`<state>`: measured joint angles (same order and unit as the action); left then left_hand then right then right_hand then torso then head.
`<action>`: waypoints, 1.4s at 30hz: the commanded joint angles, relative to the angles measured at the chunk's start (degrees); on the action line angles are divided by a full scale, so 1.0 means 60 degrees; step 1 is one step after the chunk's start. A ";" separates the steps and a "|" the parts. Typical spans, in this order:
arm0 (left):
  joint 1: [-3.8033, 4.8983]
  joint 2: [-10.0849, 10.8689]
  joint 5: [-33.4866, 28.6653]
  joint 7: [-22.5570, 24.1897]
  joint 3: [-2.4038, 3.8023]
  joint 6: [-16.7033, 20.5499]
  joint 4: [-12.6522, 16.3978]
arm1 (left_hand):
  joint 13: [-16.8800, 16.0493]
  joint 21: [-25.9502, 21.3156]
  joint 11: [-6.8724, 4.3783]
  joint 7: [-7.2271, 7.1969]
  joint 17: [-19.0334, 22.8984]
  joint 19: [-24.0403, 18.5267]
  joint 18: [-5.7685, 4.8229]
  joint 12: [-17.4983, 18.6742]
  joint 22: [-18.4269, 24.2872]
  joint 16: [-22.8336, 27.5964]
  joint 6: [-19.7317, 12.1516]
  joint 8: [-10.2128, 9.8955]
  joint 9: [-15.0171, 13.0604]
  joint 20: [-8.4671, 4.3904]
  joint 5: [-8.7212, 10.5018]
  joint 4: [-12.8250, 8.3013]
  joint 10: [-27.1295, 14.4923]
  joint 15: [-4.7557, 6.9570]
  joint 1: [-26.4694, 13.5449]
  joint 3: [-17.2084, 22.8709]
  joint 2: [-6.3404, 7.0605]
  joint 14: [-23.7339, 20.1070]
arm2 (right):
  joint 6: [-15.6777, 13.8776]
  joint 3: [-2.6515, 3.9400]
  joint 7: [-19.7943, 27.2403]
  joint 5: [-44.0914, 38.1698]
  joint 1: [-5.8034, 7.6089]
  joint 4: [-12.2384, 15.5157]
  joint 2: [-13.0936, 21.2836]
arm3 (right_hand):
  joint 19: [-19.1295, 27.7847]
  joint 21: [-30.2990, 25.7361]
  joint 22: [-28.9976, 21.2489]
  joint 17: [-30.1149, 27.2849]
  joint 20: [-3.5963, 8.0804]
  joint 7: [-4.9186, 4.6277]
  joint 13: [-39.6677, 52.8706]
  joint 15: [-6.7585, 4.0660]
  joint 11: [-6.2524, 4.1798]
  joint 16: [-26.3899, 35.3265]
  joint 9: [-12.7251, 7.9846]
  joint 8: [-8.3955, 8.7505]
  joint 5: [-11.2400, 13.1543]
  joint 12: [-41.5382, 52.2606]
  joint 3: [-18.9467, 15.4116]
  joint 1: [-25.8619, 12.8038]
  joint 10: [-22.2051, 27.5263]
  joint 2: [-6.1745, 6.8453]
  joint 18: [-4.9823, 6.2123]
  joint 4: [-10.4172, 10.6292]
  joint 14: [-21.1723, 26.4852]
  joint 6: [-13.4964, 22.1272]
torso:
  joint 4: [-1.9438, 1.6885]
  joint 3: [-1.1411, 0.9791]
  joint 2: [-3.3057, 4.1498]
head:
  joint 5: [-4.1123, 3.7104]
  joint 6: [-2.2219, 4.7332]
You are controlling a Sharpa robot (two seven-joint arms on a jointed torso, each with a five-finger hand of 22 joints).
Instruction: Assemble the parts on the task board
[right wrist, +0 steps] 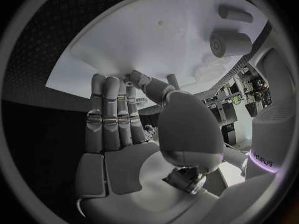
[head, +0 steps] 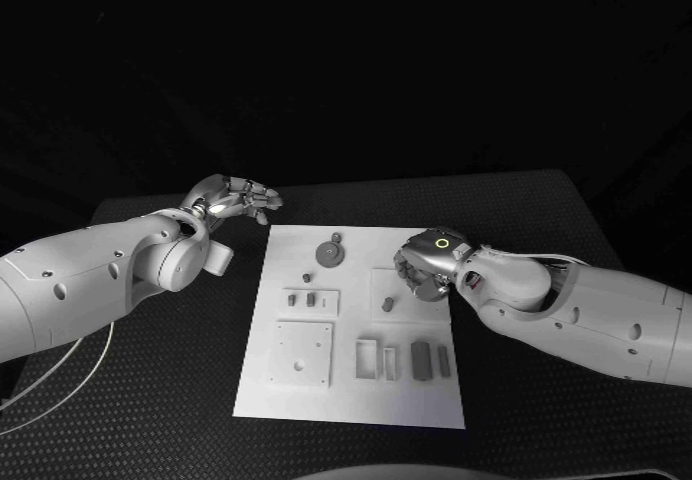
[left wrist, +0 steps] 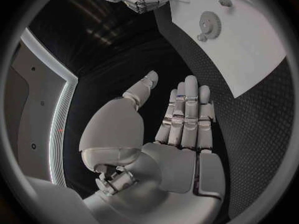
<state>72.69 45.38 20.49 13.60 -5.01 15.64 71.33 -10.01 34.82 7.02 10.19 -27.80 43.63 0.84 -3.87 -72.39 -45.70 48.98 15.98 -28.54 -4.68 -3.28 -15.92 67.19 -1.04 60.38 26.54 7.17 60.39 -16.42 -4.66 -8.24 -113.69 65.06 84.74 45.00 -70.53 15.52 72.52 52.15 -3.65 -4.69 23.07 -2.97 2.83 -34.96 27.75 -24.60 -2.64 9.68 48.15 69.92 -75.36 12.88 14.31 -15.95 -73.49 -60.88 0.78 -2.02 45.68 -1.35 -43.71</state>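
Right hand [head: 427, 268], fingers apart and empty, hovers over board [head: 355, 400] edge, nearest small part [head: 391, 304] at its 7 o'clock; left hand [head: 231, 200] empty, off-board.

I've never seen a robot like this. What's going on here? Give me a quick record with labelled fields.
Surface: black table
Task board: white plate, lying mid-table
Parts: small grey pieces on the board, including a gear
Left robot hand: open, fingers straight, off the board's far left corner
Right robot hand: over the board's right edge, holding nothing visible
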 commanded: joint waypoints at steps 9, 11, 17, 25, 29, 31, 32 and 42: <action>0.0006 -0.0020 -0.0060 0.0065 0.0007 -0.0080 0.0033 | 0.0021 -0.0068 0.0021 0.0002 -0.0019 0.0077 0.0040 -0.0012 -0.0019 -0.0062 -0.0101 -0.0003 0.0017 0.0022 0.0049 -0.0005 -0.0034 -0.0007 0.0021 -0.0061 -0.0072 -0.0080 | 0.0397 0.0180 -0.0012 0.0083 -0.0044 0.0115 0.0148 | -0.0065 0.0040 0.0013 0.0013 0.0014 -0.0004 0.0223 -0.0084 -0.0148 -0.0047 0.0022 -0.0054 -0.0022 0.0034 0.0018 -0.0016 -0.0200 -0.0037 0.0116 0.0015 -0.0007 -0.0079 | 0.0003 0.0009 -0.0005 | -0.0056 -0.0009; 0.0006 -0.0027 -0.0060 0.0057 0.0007 -0.0088 0.0034 | 0.0022 -0.0069 0.0021 0.0003 -0.0021 0.0079 0.0040 -0.0012 -0.0020 -0.0062 -0.0104 -0.0004 0.0018 0.0022 0.0049 -0.0005 -0.0034 -0.0008 0.0020 -0.0062 -0.0073 -0.0080 | 0.0393 0.0204 0.0001 0.0118 -0.0044 0.0137 0.0167 | -0.0066 0.0040 0.0014 0.0013 0.0014 -0.0004 0.0224 -0.0084 -0.0148 -0.0048 0.0023 -0.0054 -0.0023 0.0034 0.0020 -0.0017 -0.0200 -0.0037 0.0116 0.0017 -0.0007 -0.0079 | 0.0004 0.0009 -0.0004 | -0.0045 -0.0019; 0.0006 -0.0026 -0.0060 0.0052 0.0007 -0.0082 0.0023 | 0.0028 -0.0069 0.0022 0.0005 -0.0027 0.0086 0.0041 -0.0010 -0.0024 -0.0063 -0.0110 -0.0006 0.0021 0.0020 0.0049 -0.0004 -0.0039 -0.0008 0.0018 -0.0065 -0.0075 -0.0079 | 0.0344 0.0331 0.0189 0.0429 -0.0043 0.0234 0.0217 | -0.0068 0.0038 0.0015 0.0014 0.0014 -0.0004 0.0228 -0.0085 -0.0149 -0.0052 0.0026 -0.0052 -0.0023 0.0031 0.0029 -0.0025 -0.0201 -0.0034 0.0116 0.0025 -0.0007 -0.0079 | -0.0001 0.0011 -0.0001 | -0.0036 -0.0029; 0.0006 -0.0025 -0.0060 0.0054 0.0007 -0.0079 -0.0007 | 0.0033 -0.0070 0.0023 0.0007 -0.0032 0.0092 0.0042 -0.0008 -0.0027 -0.0064 -0.0114 -0.0006 0.0022 0.0019 0.0049 -0.0004 -0.0043 -0.0008 0.0016 -0.0068 -0.0074 -0.0080 | 0.0397 0.0526 0.0272 0.0668 -0.0035 0.0353 0.0296 | -0.0067 0.0033 0.0015 0.0014 0.0014 -0.0005 0.0231 -0.0086 -0.0148 -0.0054 0.0029 -0.0048 -0.0023 0.0026 0.0043 -0.0029 -0.0198 -0.0034 0.0116 0.0031 -0.0003 -0.0077 | -0.0005 0.0013 -0.0004 | -0.0032 -0.0015; 0.0006 -0.0016 -0.0060 0.0055 0.0007 -0.0077 -0.0020 | 0.0036 -0.0070 0.0023 0.0007 -0.0035 0.0095 0.0043 -0.0008 -0.0028 -0.0064 -0.0115 -0.0006 0.0023 0.0018 0.0049 -0.0005 -0.0044 -0.0008 0.0017 -0.0068 -0.0074 -0.0080 | 0.0487 0.0589 0.0315 0.0884 -0.0030 0.0435 0.0360 | -0.0067 0.0031 0.0015 0.0014 0.0014 -0.0006 0.0233 -0.0086 -0.0148 -0.0055 0.0030 -0.0046 -0.0023 0.0024 0.0048 -0.0034 -0.0196 -0.0032 0.0116 0.0033 -0.0001 -0.0076 | 0.0002 0.0011 -0.0001 | -0.0030 -0.0023; 0.0006 -0.0010 -0.0060 0.0056 0.0007 -0.0078 -0.0021 | 0.0037 -0.0071 0.0024 0.0007 -0.0036 0.0096 0.0044 -0.0008 -0.0029 -0.0064 -0.0115 -0.0006 0.0023 0.0018 0.0049 -0.0006 -0.0045 -0.0008 0.0017 -0.0069 -0.0074 -0.0080 | 0.0481 0.0634 0.0333 0.0933 -0.0030 0.0507 0.0402 | -0.0066 0.0030 0.0015 0.0015 0.0013 -0.0006 0.0234 -0.0086 -0.0147 -0.0055 0.0031 -0.0045 -0.0023 0.0022 0.0051 -0.0037 -0.0195 -0.0031 0.0116 0.0035 0.0000 -0.0075 | 0.0001 0.0007 -0.0002 | -0.0030 -0.0031; 0.0006 -0.0005 -0.0060 0.0054 0.0007 -0.0079 -0.0019 | 0.0037 -0.0071 0.0024 0.0007 -0.0036 0.0096 0.0044 -0.0008 -0.0029 -0.0064 -0.0115 -0.0006 0.0024 0.0018 0.0049 -0.0006 -0.0045 -0.0008 0.0017 -0.0069 -0.0074 -0.0080 | 0.0476 0.0655 0.0344 0.0976 -0.0030 0.0541 0.0419 | -0.0066 0.0030 0.0015 0.0015 0.0013 -0.0006 0.0234 -0.0085 -0.0147 -0.0055 0.0031 -0.0044 -0.0023 0.0022 0.0053 -0.0038 -0.0195 -0.0030 0.0116 0.0036 0.0001 -0.0074 | 0.0000 0.0007 -0.0003 | -0.0032 -0.0030; 0.0007 -0.0031 -0.0060 0.0054 0.0007 -0.0080 -0.0047 | 0.0045 -0.0075 0.0026 0.0007 -0.0043 0.0100 0.0045 -0.0005 -0.0033 -0.0064 -0.0115 -0.0004 0.0025 0.0018 0.0049 -0.0008 -0.0053 -0.0009 0.0019 -0.0070 -0.0073 -0.0080 | 0.0473 0.0817 0.0406 0.1427 -0.0021 0.1043 0.0331 | -0.0063 0.0023 0.0016 0.0014 0.0013 -0.0009 0.0238 -0.0084 -0.0144 -0.0056 0.0034 -0.0037 -0.0023 0.0014 0.0071 -0.0046 -0.0188 -0.0033 0.0116 0.0042 0.0008 -0.0067 | 0.0004 0.0016 -0.0010 | 0.0093 0.0029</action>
<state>72.68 45.33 20.48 13.54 -5.01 15.65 71.03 -9.82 34.60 6.97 10.22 -27.96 43.81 0.85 -3.87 -72.52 -45.70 48.61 15.98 -28.45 -4.47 -3.28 -15.92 67.24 -1.04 60.38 26.55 7.17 60.40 -14.35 0.23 -6.57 -106.72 64.95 90.67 47.18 -70.51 15.52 72.56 52.18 -3.68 -4.62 23.08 -3.06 2.43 -34.95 27.90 -24.60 -2.66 9.66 48.29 69.92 -75.77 12.91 14.47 -15.79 -73.37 -60.95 0.81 -1.95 45.65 -1.04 -43.64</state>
